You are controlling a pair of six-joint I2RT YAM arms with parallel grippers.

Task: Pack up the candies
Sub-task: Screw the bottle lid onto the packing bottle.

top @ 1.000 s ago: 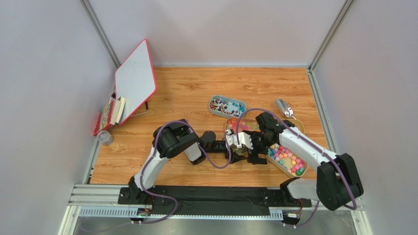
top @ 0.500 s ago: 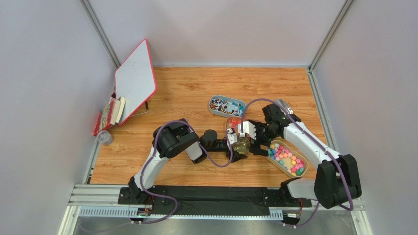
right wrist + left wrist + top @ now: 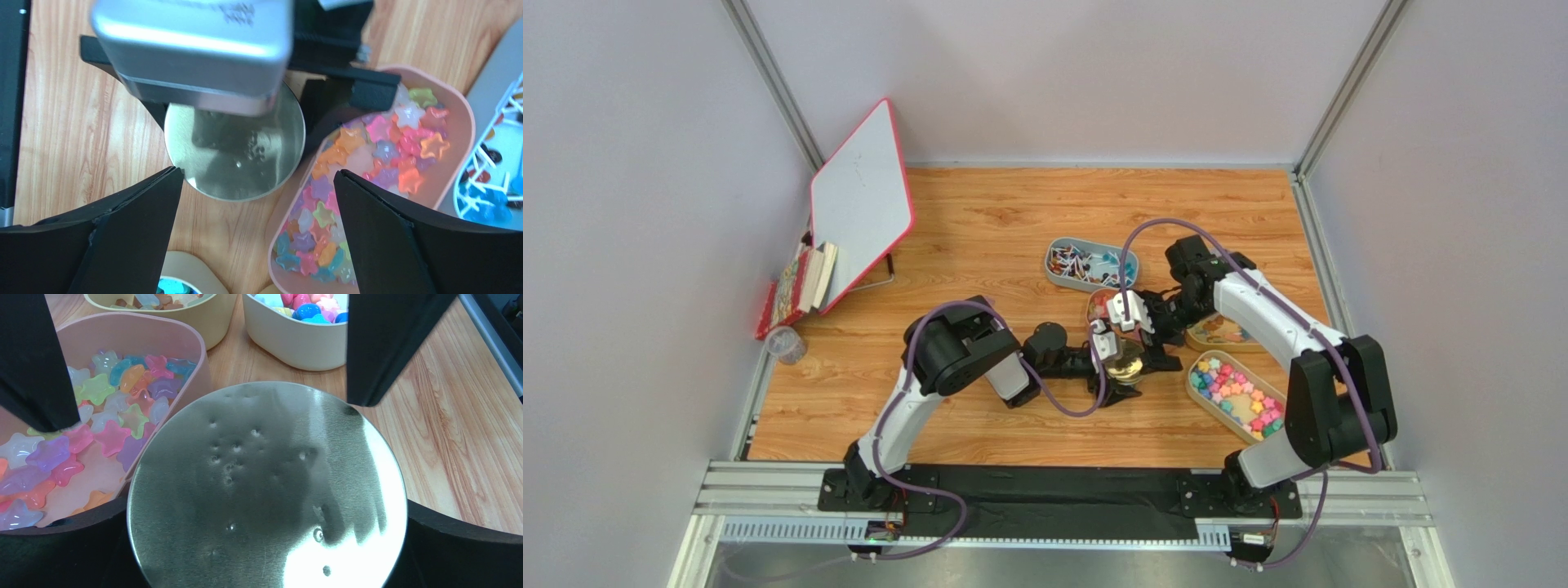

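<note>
My left gripper [image 3: 1109, 368] is open around a small clear jar [image 3: 1124, 360] with a round metal lid [image 3: 267, 490]. The lid fills the left wrist view. My right gripper [image 3: 1133, 333] hangs open and empty just past the jar, its fingers [image 3: 123, 233] spread wide over the lid [image 3: 245, 159] and the pink tray's edge. Pastel star candies [image 3: 380, 159] lie in that pink tray [image 3: 153, 321]. Bright chunky candies [image 3: 1241, 395] fill a tan tray [image 3: 1193, 377] to the right. Blue-white wrapped candies [image 3: 1087, 263] lie in a grey tray behind.
Another tan tray [image 3: 1228, 331] sits partly under the right arm. A red-edged whiteboard [image 3: 860, 202], some books [image 3: 805, 279] and a clear cup [image 3: 783, 346] stand at the left wall. Walls close in on three sides.
My right gripper has drawn back from the jar toward the far side, uncovering the tan tray of bright candies. The left gripper and jar have barely moved.
</note>
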